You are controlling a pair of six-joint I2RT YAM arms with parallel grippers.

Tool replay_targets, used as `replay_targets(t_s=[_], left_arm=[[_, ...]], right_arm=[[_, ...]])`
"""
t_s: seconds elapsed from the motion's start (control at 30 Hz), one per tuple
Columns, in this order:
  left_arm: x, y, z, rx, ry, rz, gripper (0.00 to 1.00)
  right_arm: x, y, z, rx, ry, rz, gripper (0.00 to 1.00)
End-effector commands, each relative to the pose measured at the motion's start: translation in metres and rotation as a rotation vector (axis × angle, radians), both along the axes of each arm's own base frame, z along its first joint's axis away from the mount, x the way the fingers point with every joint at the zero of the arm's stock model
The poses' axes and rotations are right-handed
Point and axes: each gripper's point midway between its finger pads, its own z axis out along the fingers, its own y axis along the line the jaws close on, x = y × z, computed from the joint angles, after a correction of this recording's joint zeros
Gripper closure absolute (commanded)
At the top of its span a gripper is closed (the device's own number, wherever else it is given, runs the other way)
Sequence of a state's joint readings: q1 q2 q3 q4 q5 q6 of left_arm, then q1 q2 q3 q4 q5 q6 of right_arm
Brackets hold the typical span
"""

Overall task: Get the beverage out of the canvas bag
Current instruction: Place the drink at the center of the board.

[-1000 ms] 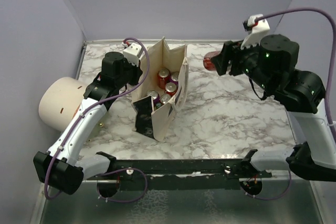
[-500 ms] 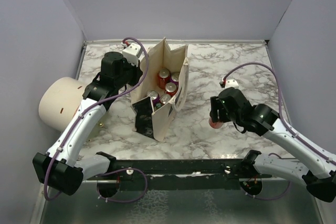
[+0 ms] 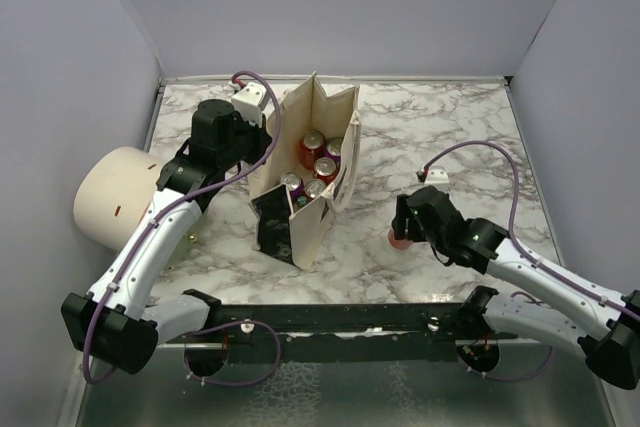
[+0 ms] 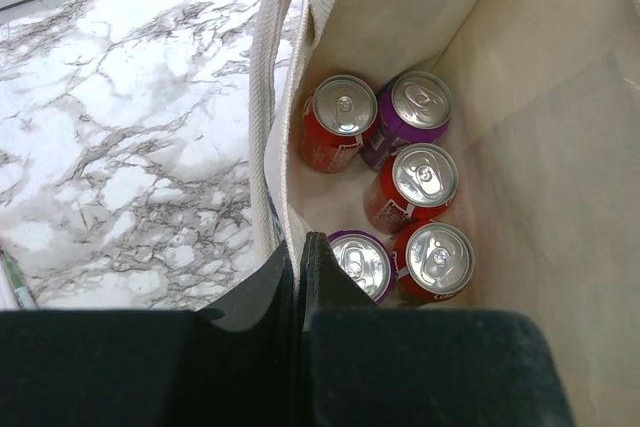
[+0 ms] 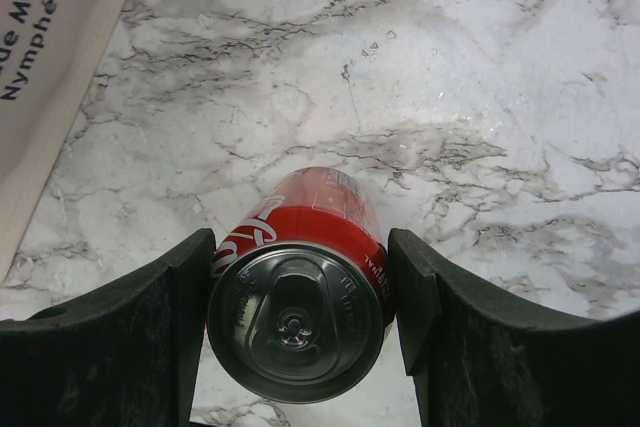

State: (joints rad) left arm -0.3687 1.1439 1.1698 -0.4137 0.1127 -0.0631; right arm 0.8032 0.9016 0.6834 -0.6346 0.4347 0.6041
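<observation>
One canvas bag (image 3: 318, 152) is standing open in the middle of the overhead view, its black printed panel (image 3: 273, 229) facing the lower edge of the frame. Looking down into it from the left wrist, I am counting five cans standing upright and packed together: three red ones (image 4: 338, 119) (image 4: 419, 183) (image 4: 436, 261) and two purple ones (image 4: 417, 109) (image 4: 361, 261).

A sixth, the red can (image 5: 298, 299), is sitting outside the bag, over to the right of centre in the overhead view and well apart from the bag. The right hand (image 3: 400, 235) is gripping it, partly open, with one black finger (image 5: 160, 332) pressing on each side of the can. The can is leaning a little, and I cannot tell whether its base is touching the table (image 3: 450, 137).

The left hand (image 4: 298, 269) is reaching in from the left, its fingers pressed fully together right on the bag's left rim, with the cloth edge seeming to run in between them.

One large cream cylinder (image 3: 112, 197) is lying at the left edge of the overhead frame, beside the left arm. Purple cables are looping off both wrists. Nothing is lying on the marble between the bag and the held can.
</observation>
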Motion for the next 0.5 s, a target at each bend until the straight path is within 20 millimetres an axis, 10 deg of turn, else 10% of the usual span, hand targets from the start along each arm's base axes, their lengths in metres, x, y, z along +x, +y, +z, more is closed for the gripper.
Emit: replay_targets(t_s=[0.0, 0.23, 0.47], left_arm=[[-0.004, -0.001, 0.050, -0.095, -0.156, 0.002, 1.00], [-0.007, 0.002, 0.050, -0.097, -0.160, 0.014, 1.00], [-0.003, 0.000, 0.050, -0.107, -0.147, 0.021, 1.00]], right_arm=[[0.021, 0.002, 0.006, 0.052, -0.081, -0.114, 0.98], [0.021, -0.002, -0.009, -0.009, -0.035, -0.130, 0.97], [0.018, -0.002, -0.019, -0.023, -0.006, -0.123, 0.72]])
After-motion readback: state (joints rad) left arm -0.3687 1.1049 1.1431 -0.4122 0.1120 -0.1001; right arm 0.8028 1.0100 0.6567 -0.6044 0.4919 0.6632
